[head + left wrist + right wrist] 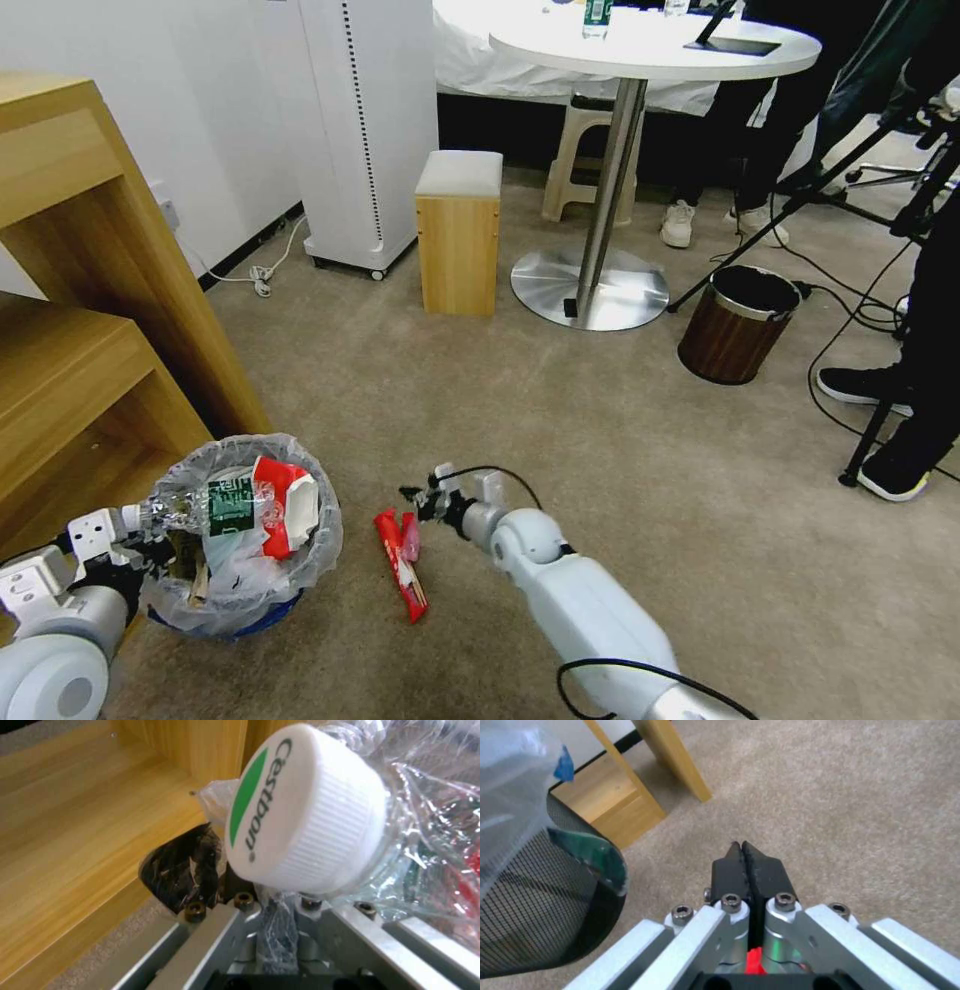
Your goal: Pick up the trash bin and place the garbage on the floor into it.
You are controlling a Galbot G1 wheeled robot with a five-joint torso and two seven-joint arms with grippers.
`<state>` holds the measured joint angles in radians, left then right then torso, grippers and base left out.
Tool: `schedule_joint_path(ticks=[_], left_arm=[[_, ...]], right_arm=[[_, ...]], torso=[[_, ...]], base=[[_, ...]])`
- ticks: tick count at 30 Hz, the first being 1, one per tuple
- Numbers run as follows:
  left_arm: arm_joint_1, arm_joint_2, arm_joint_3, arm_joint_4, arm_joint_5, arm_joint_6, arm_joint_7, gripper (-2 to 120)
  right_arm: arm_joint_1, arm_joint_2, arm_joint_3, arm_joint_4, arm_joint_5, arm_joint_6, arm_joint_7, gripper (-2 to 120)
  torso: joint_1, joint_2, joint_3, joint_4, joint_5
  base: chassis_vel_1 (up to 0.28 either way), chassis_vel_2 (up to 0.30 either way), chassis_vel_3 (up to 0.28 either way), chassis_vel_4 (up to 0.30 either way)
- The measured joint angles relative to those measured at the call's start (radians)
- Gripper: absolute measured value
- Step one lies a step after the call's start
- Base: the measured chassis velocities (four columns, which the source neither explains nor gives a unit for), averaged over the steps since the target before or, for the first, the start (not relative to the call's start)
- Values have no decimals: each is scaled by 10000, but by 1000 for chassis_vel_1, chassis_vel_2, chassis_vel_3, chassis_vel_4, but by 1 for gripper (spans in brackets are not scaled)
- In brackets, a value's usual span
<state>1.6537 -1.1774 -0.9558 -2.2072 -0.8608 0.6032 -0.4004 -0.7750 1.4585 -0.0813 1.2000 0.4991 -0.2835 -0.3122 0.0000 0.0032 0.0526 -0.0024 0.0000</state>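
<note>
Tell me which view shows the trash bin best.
The head view: the whole trash bin shows, lined and full, held at its rim by the left gripper. The left wrist view gives crinkled liner; the right wrist view, its dark mesh wall.

White rounded arms are carrying black cables; the right gripper (743, 860) is showing black pads, silver links and hex screws.

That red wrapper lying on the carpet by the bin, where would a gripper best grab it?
Probably across its narrow width near the middle, coming straight down from above. The red wrapper lies flat and long on the floor, so only its thin sides offer a pinch. The right gripper, shut, hovers just beside its upper end.
</note>
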Motion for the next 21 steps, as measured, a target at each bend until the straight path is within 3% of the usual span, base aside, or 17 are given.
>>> schedule_joint_path(ticks=[8,10,21], left_arm=[[52,-75,132,-34,181,-57,20,1],[27,-58,196,-113,267,-61,15,1],[10,-122,256,-195,373,-70,1,1]], right_arm=[[135,691,248,-1353,-109,-393,-399,1],[318,1457,275,-2398,-386,-509,-439,21],[363,1512,221,-3673,-1063,-955,206,59]], torso=[[0,0,0,0,-1],[0,0,0,6,3],[0,0,1,1,0]], base=[[0,0,0,0],[0,0,0,0],[0,0,0,0]])
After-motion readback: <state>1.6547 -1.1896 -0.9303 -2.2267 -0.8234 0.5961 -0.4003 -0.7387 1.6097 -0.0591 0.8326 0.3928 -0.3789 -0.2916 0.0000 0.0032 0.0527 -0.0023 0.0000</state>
